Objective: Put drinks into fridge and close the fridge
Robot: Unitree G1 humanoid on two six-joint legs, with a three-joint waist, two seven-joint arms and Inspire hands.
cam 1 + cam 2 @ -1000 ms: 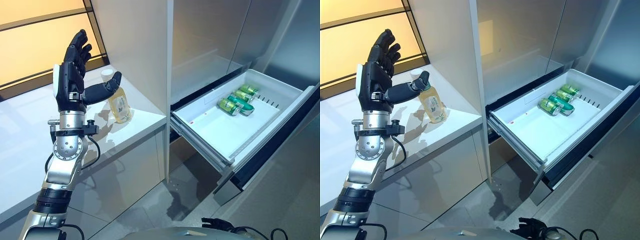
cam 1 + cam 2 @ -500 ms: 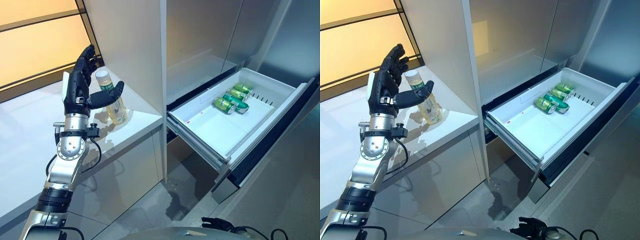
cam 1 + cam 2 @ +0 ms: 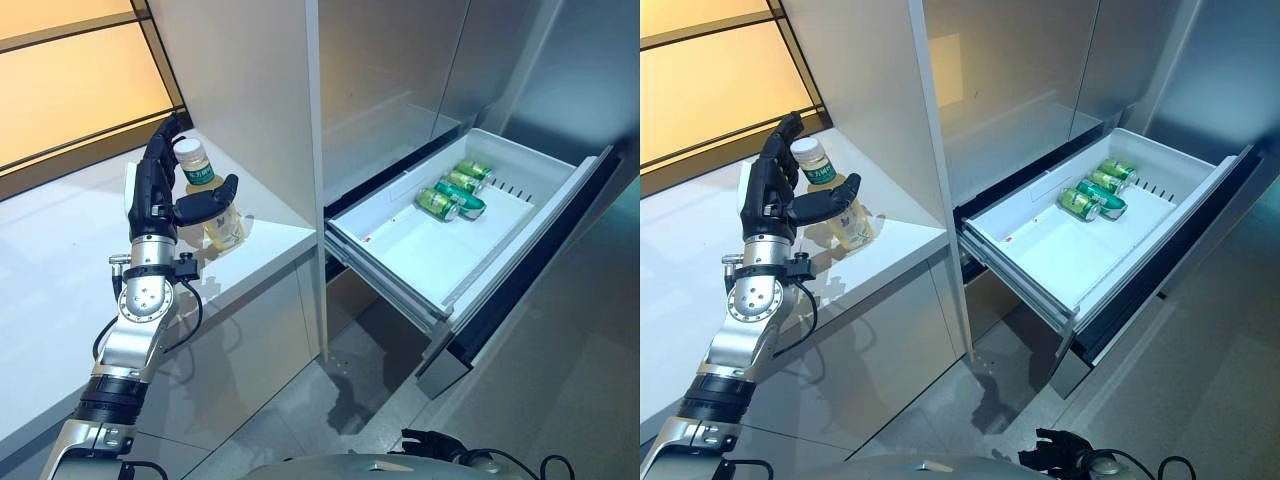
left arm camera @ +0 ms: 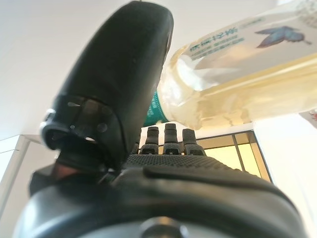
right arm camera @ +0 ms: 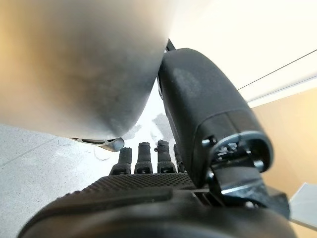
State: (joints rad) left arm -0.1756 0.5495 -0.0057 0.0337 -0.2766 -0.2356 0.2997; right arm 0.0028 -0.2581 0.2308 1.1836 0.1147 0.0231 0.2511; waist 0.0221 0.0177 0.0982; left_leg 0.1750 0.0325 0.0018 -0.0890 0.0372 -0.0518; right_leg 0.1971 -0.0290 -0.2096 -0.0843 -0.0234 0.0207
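Left hand (image 3: 158,195): raised upright, fingers straight behind bottle, thumb across its front, not clamped.
Clear plastic bottle of yellow drink (image 3: 210,205): upright on white counter (image 3: 60,260).
Right hand (image 5: 198,148): fingers straight, empty.
White fridge drawer (image 3: 400,255): open, holding green cans (image 3: 450,190).

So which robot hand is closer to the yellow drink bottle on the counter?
The left robot hand: its open fingers and thumb bracket the yellow drink bottle on the counter. The right robot hand hangs low over the floor, well away.
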